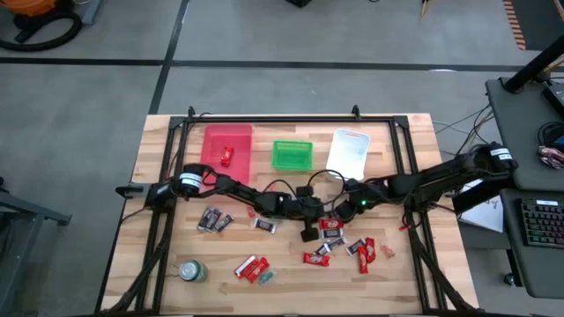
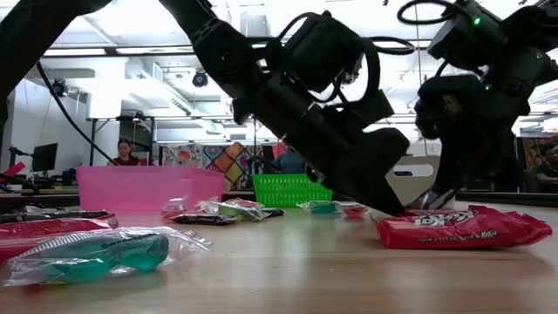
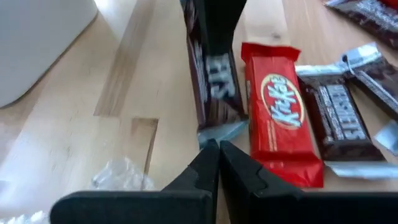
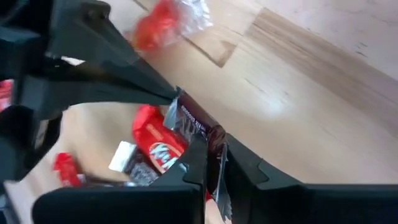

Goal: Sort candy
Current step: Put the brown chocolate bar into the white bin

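Both grippers meet at the table's middle on one dark brown-and-silver candy (image 4: 198, 126). My left gripper (image 3: 218, 149) is shut at the candy's silver crimped end. My right gripper (image 4: 211, 155) is shut on the other end. In the high view the left gripper (image 1: 319, 217) and right gripper (image 1: 339, 216) stand tip to tip. A red KitKat candy (image 3: 278, 112) lies flat on the wood right beside them, with more dark candy (image 3: 336, 115) next to it. Other candy lies scattered along the near half of the table (image 1: 264, 238). My left gripper pinches the silver crimped end (image 3: 222, 132) of the dark candy with just its fingertips, slanting down from the table's left. The candy runs away from the tips toward the other gripper, turned on its edge. My right gripper pinches the dark candy's opposite end (image 4: 214, 140) between its two fingers, slanting down from the table's right. Wrapper shows in the gap between the fingers. The candy spans between both grippers, over the red KitKat (image 4: 158, 146); whether it is clear of the table I cannot tell.
Along the far side stand a pink tray (image 1: 211, 141) holding one red candy, a green basket (image 1: 292, 155) and a white tray (image 1: 349, 151). A round green can (image 1: 192, 271) stands near the front left. A teal candy (image 2: 96, 253) lies close to the low camera.
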You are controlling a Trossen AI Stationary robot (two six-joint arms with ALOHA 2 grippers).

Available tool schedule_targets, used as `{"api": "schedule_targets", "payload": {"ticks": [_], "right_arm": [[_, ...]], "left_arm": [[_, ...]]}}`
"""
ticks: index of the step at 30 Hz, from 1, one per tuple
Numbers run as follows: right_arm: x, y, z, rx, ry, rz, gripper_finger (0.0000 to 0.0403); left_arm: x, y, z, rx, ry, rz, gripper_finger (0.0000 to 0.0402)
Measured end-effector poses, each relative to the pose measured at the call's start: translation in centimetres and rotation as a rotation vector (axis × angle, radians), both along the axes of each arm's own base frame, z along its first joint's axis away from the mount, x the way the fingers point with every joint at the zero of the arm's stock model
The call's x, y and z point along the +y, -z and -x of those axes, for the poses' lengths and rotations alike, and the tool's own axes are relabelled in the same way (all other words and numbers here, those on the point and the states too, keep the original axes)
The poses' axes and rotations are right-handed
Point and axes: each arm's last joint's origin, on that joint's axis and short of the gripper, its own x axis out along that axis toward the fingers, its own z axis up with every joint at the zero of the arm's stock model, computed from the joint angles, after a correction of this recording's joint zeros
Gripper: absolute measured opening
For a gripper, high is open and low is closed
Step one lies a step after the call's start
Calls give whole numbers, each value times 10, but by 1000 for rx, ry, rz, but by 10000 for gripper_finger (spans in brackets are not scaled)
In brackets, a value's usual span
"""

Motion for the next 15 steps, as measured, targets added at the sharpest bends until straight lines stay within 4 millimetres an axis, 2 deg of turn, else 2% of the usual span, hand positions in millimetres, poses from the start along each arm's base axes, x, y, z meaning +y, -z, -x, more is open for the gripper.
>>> {"api": "schedule_targets", "payload": {"ticks": [8,15], "right_arm": [[0,-27,5,-114,-47,2,24],[0,-64,0,-274,-101,65,24]], "left_arm": [[-3,-23,6,18,34,-34,0],[-7,-62,12,-48,77,-75,0]]}}
